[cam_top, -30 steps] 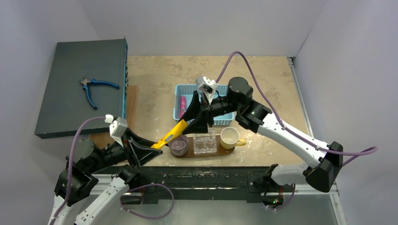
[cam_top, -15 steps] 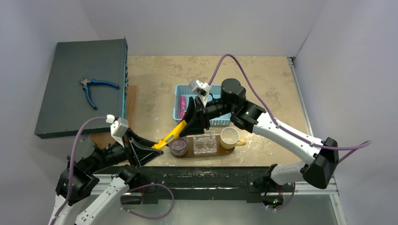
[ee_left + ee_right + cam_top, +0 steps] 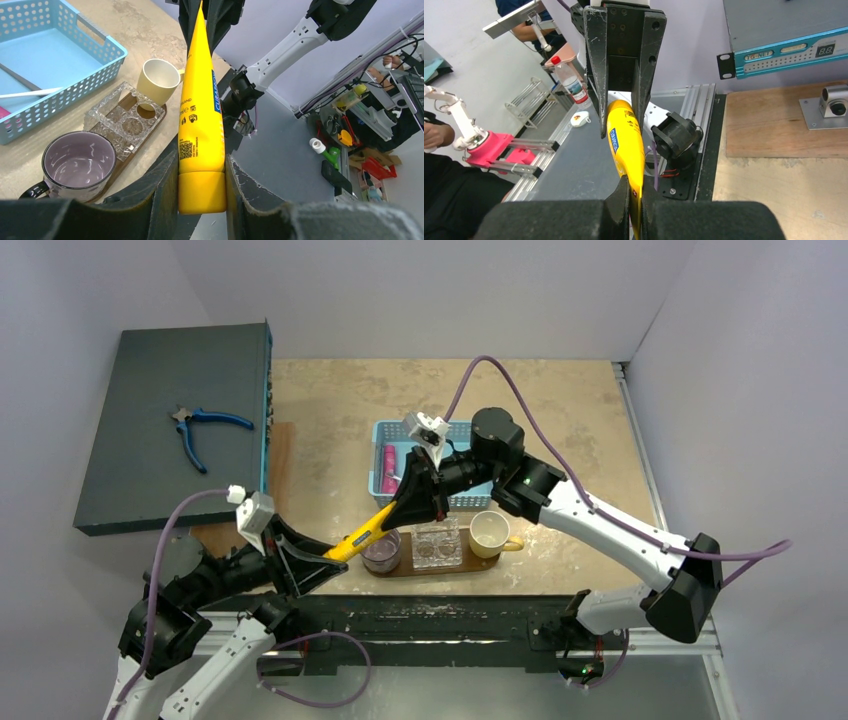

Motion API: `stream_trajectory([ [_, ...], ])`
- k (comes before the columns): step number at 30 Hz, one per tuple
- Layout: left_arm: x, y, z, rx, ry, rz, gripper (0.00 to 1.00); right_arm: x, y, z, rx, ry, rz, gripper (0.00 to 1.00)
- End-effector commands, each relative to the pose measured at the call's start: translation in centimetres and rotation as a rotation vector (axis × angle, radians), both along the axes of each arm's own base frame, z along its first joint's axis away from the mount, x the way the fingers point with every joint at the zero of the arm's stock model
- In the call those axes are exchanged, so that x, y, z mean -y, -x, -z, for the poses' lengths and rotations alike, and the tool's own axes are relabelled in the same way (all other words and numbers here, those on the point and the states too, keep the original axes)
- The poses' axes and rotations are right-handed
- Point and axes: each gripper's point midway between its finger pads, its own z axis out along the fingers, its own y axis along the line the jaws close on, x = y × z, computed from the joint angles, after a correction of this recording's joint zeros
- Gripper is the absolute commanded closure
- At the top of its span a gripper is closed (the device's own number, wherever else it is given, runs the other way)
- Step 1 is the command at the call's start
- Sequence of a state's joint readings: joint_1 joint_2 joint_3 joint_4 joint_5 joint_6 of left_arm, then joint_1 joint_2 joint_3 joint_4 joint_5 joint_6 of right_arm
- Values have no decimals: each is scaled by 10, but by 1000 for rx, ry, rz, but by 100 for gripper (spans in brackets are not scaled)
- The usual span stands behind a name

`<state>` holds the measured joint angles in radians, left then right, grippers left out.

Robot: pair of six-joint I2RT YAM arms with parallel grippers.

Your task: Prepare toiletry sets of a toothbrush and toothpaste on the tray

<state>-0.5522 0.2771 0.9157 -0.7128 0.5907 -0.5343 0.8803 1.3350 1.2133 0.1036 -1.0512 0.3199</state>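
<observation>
The yellow toothpaste (image 3: 366,532) tube hangs in the air between both arms, just left of the tray (image 3: 455,566). My left gripper (image 3: 201,186) is shut on its cap end. My right gripper (image 3: 635,201) is shut on its flat tail. The tray is a dark brown oblong at the table's near edge. A pink toothpaste (image 3: 387,468) tube lies in the blue basket (image 3: 385,428). In the left wrist view the pale toothbrush (image 3: 30,92) lies on that basket's floor.
On the tray stand a purple mug (image 3: 381,551), a clear glass holder (image 3: 437,545) and a cream cup (image 3: 490,532). Blue-handled pliers (image 3: 200,430) lie on a dark box (image 3: 150,470) at the left. A lighter wooden board (image 3: 281,455) lies beside the box.
My right gripper has moved a little left along the yellow tube and shut on its tail. The left gripper has kept its hold on the cap end.
</observation>
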Motion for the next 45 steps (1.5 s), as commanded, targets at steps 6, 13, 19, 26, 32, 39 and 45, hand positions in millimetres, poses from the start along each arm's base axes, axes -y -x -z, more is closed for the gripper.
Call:
stream_trajectory([
  [6,1,-11,0,27,-15,-29,61,5,3,-27,97,-43,62,100],
  [13,-3,-20,0,33,-60,-73,41,16,1,-26,115,19,120,100],
  [19,-13,-28,-6,68,-100,-139,21,27,-12,-14,132,134,227,100],
  [26,-19,-35,-14,116,-133,-177,2,46,-40,6,121,331,433,100],
  [32,-20,-38,-23,168,-147,-183,0,74,-72,24,145,526,676,100],
  [39,-13,-39,-32,211,-128,-145,0,101,-85,39,196,735,879,100],
  [45,-8,-42,-28,222,-133,-125,0,108,-82,44,228,844,910,100],
])
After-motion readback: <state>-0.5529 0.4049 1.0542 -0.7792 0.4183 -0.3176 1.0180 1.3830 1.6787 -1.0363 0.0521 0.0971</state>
